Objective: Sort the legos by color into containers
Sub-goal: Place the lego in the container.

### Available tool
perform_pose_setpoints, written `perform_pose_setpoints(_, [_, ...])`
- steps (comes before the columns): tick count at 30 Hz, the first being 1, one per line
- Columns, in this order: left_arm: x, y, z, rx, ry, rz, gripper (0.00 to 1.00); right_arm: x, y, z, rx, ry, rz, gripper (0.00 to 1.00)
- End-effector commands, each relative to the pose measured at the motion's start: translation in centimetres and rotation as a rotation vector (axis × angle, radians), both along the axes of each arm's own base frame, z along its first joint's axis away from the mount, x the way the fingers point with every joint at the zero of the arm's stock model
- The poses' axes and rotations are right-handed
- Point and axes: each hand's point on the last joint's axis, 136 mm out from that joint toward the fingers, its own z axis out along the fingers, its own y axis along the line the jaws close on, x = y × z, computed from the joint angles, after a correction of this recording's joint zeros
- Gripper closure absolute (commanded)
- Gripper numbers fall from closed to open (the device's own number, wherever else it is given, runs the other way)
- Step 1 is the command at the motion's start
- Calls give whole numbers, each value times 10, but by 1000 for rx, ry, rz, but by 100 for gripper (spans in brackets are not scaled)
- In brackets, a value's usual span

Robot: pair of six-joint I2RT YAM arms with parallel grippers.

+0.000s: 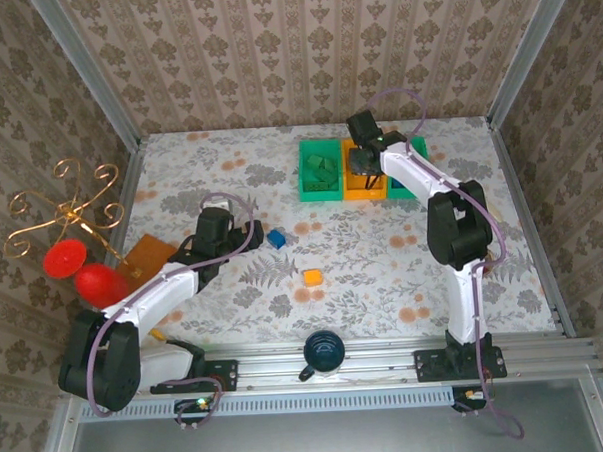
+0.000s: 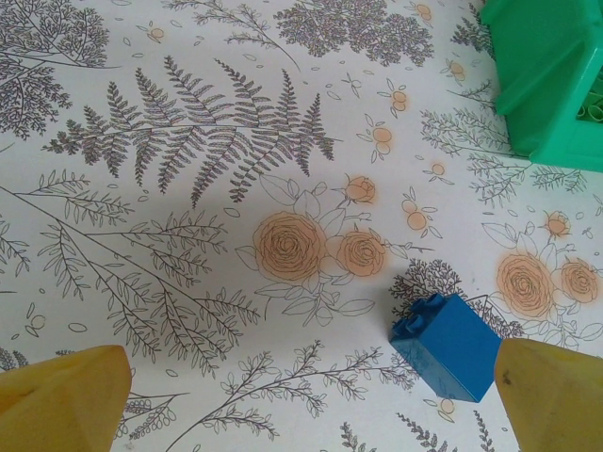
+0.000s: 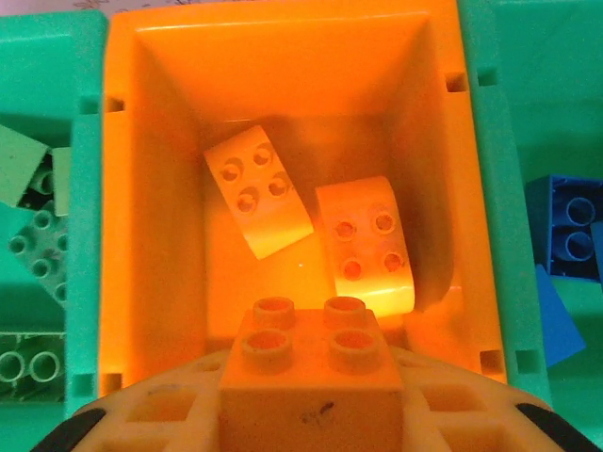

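Seen from overhead, a floral-print table (image 1: 504,267) holds three small open plastic bins in a row at twelve o'clock: a left green bin (image 1: 320,194), a middle orange bin (image 1: 363,193) and a right green bin (image 1: 396,190).

The right gripper (image 1: 362,165) hangs over the orange bin. In the right wrist view, this gripper (image 3: 306,424) is clamped narrowly on a studded orange plastic brick (image 3: 306,363), studs up, at the six o'clock edge of the orange bin (image 3: 151,188). Two more orange bricks (image 3: 256,202) lie tilted on the bin floor. Green bricks (image 3: 33,240) sit in the bin at nine o'clock, and blue bricks (image 3: 565,235) in the bin at three o'clock.

The left gripper (image 1: 248,228) sits low over the table, left of centre, its jaws spread wide and holding nothing. In the left wrist view, its yellow fingertips (image 2: 61,395) flank bare cloth, and a small blue plastic brick (image 2: 448,344) rests just beside the fingertip at four o'clock. From overhead, the blue brick (image 1: 275,238) lies just beside the left gripper, at its three o'clock.

A loose orange brick (image 1: 312,277) lies near the table centre, toward six o'clock.
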Motion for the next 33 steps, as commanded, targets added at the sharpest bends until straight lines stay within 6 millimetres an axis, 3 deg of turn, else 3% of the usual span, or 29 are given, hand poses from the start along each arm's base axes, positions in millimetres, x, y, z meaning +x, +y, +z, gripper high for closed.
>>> perform_pose_setpoints(1, [3,-2,5,-21,-4,4,0,8,-2,0,-10,-6,9,67])
perform_pose_setpoints(7, [3,-1,7,-21,-7,6,0,12,-5,-8,-6,9,3,63])
perform_pose_setpoints(13, [2,0,8,-18,-9,11,0,17,-3,-11,6,20,14,46])
perform_pose_setpoints(20, [0,3,8,-13,-12,18,0,13,7,11,39,1,46,43])
perform_pose_setpoints(28, [1,3,9,-15,-18,19,0,-29,32,39,32,-22,109,37])
perform_pose_setpoints(33, [1,3,9,-16,-17,20,0,-71,49,35,33,10,130,32])
